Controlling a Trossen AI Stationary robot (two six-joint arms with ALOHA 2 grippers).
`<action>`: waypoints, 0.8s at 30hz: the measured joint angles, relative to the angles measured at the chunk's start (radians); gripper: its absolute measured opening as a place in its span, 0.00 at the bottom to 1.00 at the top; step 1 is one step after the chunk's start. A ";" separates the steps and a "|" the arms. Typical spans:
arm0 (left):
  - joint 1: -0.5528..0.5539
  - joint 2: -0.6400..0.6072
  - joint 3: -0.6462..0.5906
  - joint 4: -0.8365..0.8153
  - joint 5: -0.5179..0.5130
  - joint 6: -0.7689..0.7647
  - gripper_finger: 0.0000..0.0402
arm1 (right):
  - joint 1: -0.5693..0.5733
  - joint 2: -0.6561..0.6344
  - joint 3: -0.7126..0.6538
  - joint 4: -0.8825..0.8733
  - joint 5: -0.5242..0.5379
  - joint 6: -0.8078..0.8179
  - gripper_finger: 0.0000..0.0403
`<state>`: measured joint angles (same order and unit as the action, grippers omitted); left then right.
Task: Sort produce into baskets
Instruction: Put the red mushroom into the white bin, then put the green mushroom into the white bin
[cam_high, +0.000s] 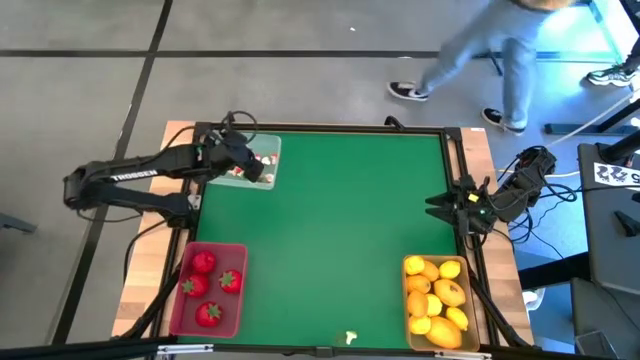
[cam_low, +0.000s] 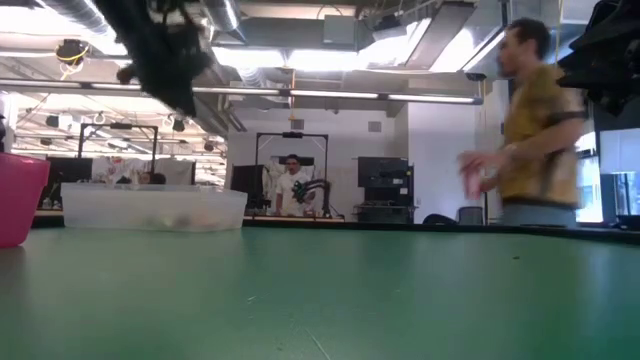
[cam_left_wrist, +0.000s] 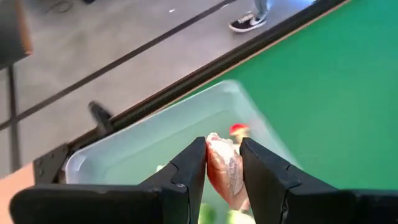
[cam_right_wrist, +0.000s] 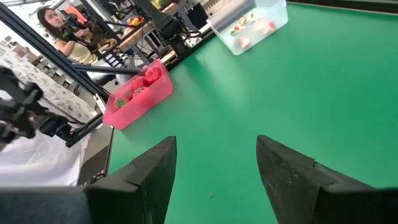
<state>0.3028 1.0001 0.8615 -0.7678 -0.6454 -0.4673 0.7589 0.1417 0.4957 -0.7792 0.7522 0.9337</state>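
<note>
My left gripper (cam_high: 258, 170) hangs above the clear tray (cam_high: 270, 148) at the table's far left and is shut on a small white-and-pink bit (cam_left_wrist: 224, 169). More tiny white-and-red bits (cam_left_wrist: 237, 129) lie in that tray. The pink tray (cam_high: 178, 300) at the near left holds four red strawberries (cam_high: 204, 263). The tan-yellow tray (cam_high: 412, 300) at the near right holds several yellow and orange lemons (cam_high: 440, 295). One tiny white bit (cam_high: 350, 338) lies on the mat near the front edge. My right gripper (cam_right_wrist: 214, 155) is open and empty at the table's right edge. My left gripper pinches the white-and-pink bit by its two sides (cam_left_wrist: 215, 163) between its two fingers. The fingers come from above, pointing down at the clear tray. The bit is lifted clear, above the tray's inside.
The green mat (cam_high: 340, 230) lies bare in the middle between the trays. A raised dark frame (cam_high: 330, 130) runs round the mat. A person (cam_high: 490, 55) walks on the floor beyond the far edge and shows at the right in the low view (cam_low: 535, 120).
</note>
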 joint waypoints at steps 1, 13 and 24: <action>0.020 -0.001 -0.031 0.024 -0.001 0.009 0.24 | 0.000 0.000 0.000 -0.001 0.004 0.000 0.55; 0.222 0.043 -0.208 0.258 0.216 0.096 0.37 | 0.000 0.000 0.000 -0.001 0.005 0.001 0.55; 0.207 0.037 -0.209 0.250 0.280 -0.016 0.61 | 0.000 0.000 0.000 -0.008 0.004 0.001 0.55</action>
<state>0.5102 1.0367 0.6529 -0.5179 -0.3656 -0.4834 0.7589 0.1417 0.4957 -0.7876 0.7559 0.9344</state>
